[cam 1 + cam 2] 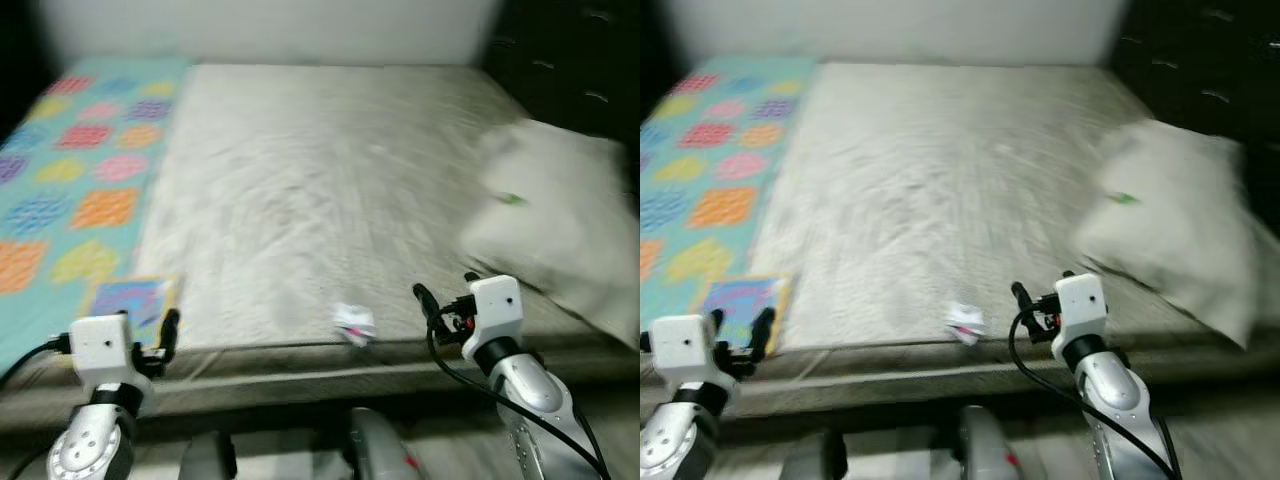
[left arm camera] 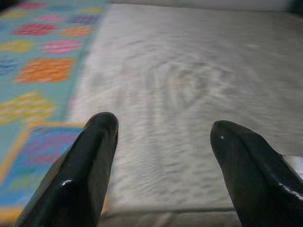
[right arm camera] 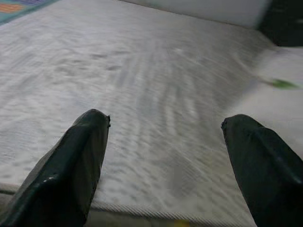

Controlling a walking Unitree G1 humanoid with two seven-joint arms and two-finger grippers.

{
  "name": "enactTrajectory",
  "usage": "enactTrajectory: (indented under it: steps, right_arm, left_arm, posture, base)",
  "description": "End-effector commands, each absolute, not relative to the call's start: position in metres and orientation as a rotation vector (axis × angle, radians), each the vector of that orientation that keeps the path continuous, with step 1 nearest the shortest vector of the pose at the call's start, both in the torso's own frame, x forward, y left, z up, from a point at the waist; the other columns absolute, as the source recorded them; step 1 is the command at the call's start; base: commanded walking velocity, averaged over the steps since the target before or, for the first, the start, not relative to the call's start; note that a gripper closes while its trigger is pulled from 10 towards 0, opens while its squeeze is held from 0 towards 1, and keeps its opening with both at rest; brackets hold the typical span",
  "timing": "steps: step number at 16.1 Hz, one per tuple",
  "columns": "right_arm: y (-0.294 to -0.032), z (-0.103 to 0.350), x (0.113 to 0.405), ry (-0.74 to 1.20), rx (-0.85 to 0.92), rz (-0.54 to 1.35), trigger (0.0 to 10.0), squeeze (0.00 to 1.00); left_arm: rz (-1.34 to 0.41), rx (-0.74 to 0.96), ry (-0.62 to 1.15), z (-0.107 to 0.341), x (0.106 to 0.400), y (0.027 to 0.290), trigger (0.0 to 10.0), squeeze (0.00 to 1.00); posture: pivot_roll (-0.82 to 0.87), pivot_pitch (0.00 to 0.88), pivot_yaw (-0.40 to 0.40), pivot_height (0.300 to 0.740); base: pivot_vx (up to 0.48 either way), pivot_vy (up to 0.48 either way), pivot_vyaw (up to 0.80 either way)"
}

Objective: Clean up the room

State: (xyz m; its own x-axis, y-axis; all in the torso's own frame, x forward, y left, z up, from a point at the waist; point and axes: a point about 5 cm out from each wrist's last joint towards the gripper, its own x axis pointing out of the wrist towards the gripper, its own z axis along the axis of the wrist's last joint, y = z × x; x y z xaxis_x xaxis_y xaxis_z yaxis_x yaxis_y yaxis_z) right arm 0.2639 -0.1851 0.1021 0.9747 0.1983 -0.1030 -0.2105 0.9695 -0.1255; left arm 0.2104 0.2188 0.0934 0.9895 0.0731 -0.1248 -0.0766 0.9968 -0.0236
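A small crumpled white wrapper [image 1: 354,324] lies on the beige bedspread [image 1: 300,180] close to the bed's near edge. My left gripper [image 2: 163,127] is open, raised near the bed's near left corner, holding nothing. My right gripper [image 3: 165,120] is also open and holds nothing, just right of the wrapper and apart from it. A white pillow [image 1: 555,225] lies askew on the right side of the bed, with a small green speck [image 1: 512,199] on it. The views are blurred.
A teal quilt [image 1: 80,170] with coloured patches covers the left strip of the bed. A colourful square with an orange border [image 1: 135,298] lies by its near corner. Dark furniture [image 1: 570,70] stands at the back right. A white wall runs behind the bed.
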Motion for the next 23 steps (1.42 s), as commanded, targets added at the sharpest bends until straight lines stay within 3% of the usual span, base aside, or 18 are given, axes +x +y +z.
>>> enactTrajectory:
  steps: [1,10,15,19,23]
  right_arm:
    - [-0.189,0.103,0.263,0.092,-0.135,0.194,10.0,0.00]
    - [-0.186,0.105,0.259,0.085,-0.128,0.233,10.0,0.00]
    - [-0.177,0.105,0.246,0.091,-0.133,0.364,10.0,0.00]
    - [-0.174,0.105,0.243,0.083,-0.132,0.394,10.0,0.00]
    - [-0.175,0.105,0.244,0.090,-0.162,0.383,10.0,0.00]
  left_arm:
    - [0.060,-0.020,0.124,0.095,0.212,0.217,10.0,0.00]
    - [0.061,-0.025,0.135,0.095,0.207,0.217,10.0,0.00]
    - [0.085,-0.018,0.134,0.096,0.205,0.219,10.0,0.00]
    - [0.086,-0.020,0.137,0.096,0.205,0.220,10.0,0.00]
    - [0.085,-0.020,0.136,0.097,0.206,0.220,10.0,0.00]
  posture:
    - [-0.09,0.053,-0.049,0.597]
    - [-0.09,0.079,-0.051,0.597]
    - [-0.09,0.094,-0.048,0.597]
    - [-0.09,0.100,-0.046,0.553]
    - [-0.09,0.101,-0.045,0.549]
  base:
    - [0.000,0.000,-0.80]
    - [0.000,0.000,-0.09]
    - [0.000,0.000,0.00]
    - [0.000,0.000,0.24]
    - [0.000,0.000,0.00]
